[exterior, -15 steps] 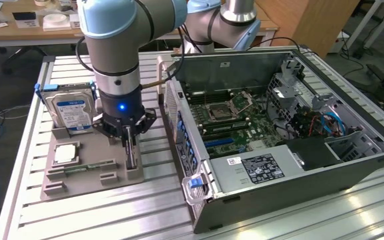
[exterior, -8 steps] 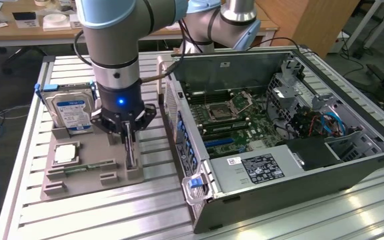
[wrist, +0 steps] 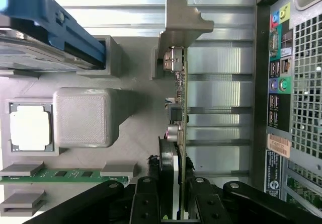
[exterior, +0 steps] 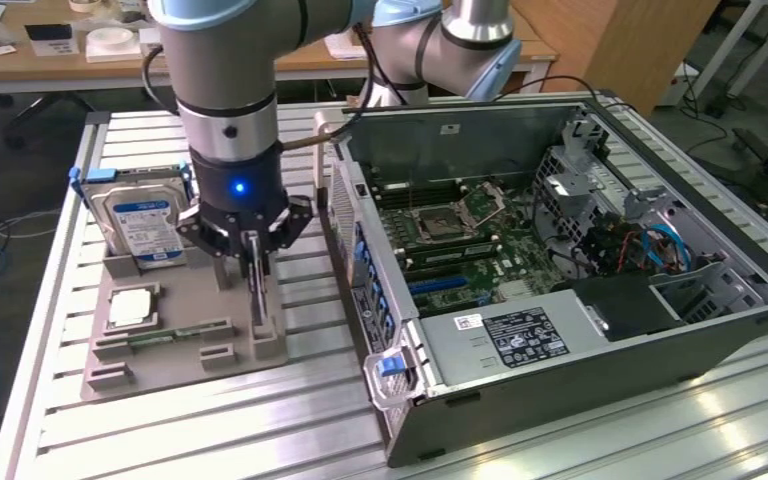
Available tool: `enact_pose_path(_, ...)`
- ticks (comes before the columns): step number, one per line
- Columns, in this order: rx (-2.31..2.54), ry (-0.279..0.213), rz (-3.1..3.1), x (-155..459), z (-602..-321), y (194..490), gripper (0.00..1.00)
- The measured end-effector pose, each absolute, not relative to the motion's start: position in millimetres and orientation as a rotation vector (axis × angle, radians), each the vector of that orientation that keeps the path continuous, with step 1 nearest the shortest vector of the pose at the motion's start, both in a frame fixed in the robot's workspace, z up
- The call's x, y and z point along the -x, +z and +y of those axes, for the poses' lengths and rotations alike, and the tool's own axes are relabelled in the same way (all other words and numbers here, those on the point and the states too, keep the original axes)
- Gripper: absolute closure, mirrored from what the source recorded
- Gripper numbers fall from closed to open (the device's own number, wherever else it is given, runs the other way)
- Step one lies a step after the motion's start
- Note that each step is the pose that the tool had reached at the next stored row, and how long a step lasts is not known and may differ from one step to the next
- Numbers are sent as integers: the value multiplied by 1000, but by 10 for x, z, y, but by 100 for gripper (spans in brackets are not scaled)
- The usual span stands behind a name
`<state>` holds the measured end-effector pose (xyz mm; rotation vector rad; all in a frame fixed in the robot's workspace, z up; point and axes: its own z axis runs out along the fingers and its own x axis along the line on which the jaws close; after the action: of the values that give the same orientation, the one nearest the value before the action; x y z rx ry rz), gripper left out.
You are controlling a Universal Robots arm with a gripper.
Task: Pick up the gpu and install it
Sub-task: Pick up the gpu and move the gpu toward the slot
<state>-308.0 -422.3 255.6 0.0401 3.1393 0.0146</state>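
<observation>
Open case flanks gpu (hard drive opposite)

The gpu stands edgewise on the tray beside the case, seemingly clamped in the gripper.

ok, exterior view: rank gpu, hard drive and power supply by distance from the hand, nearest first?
1. gpu, between the hand's fingers.
2. hard drive, toward the exterior view's left.
3. power supply, toward the exterior view's right.
</observation>
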Motion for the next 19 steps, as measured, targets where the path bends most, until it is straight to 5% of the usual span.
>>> enact_pose_path(19, 3, 16, 3140, 3080, -4223, 2869, 72)
